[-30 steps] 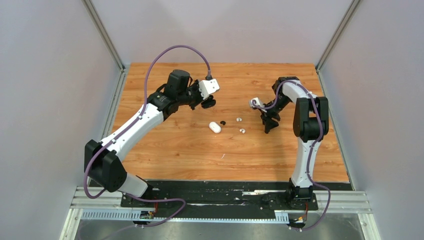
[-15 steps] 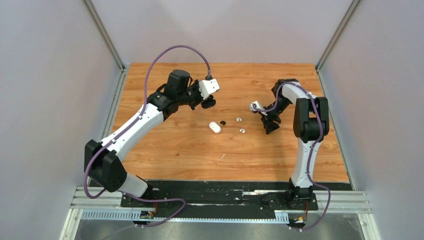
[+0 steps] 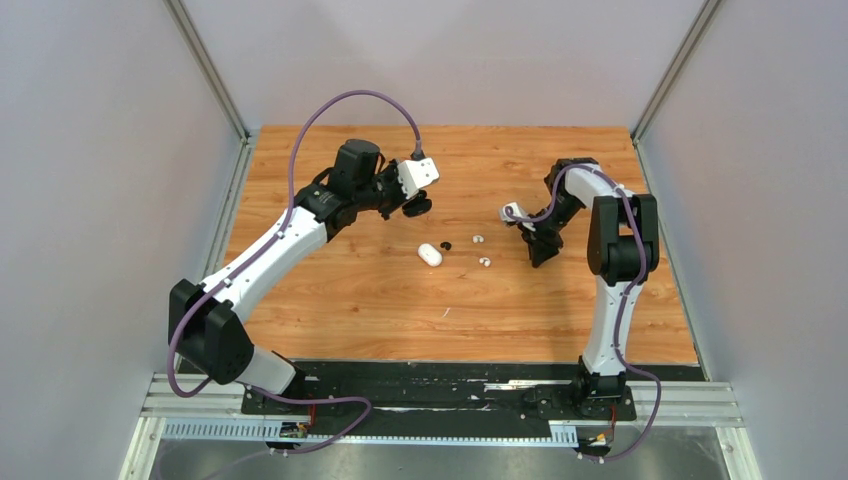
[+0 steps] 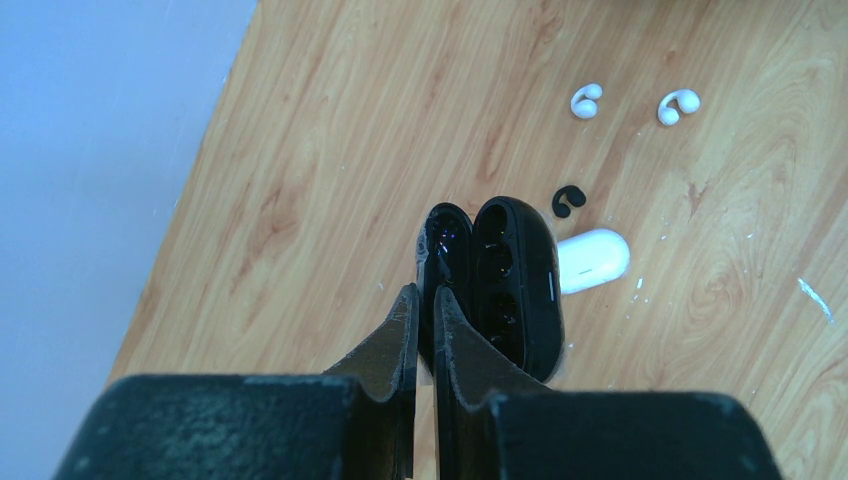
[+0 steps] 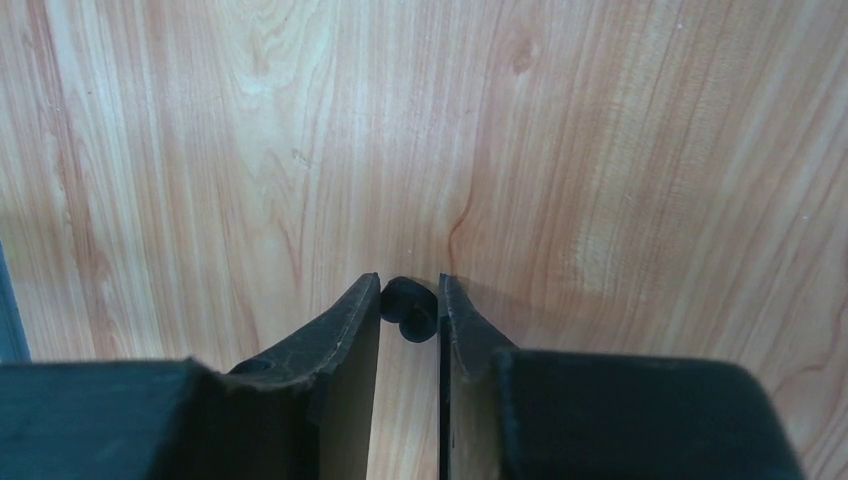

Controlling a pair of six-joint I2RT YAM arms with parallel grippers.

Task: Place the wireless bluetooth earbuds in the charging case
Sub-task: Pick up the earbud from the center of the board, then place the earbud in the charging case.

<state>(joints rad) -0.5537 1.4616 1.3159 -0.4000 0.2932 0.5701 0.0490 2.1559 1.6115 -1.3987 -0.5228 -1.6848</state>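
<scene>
Presently, the left gripper (image 4: 425, 292) is recorded closed on one half of the black charging case (image 4: 518, 285), which is held open. The right gripper (image 5: 410, 283) is noted pinched on the held black earbud (image 5: 408, 305) at the table (image 3: 330, 300); whether it is lifted cannot be told. Listed loose on the wood: a white charging case (image 3: 430, 254) at 5 o'clock of the left gripper; a loose black earbud (image 3: 446, 244) at 2 o'clock of that case; a first white earbud (image 3: 478, 239) and second white earbud (image 3: 485, 262) at 3 o'clock of it. Against one second ago, only the right wrist is seen shifted slightly toward 6 o'clock; everything else is unmoved.
</scene>
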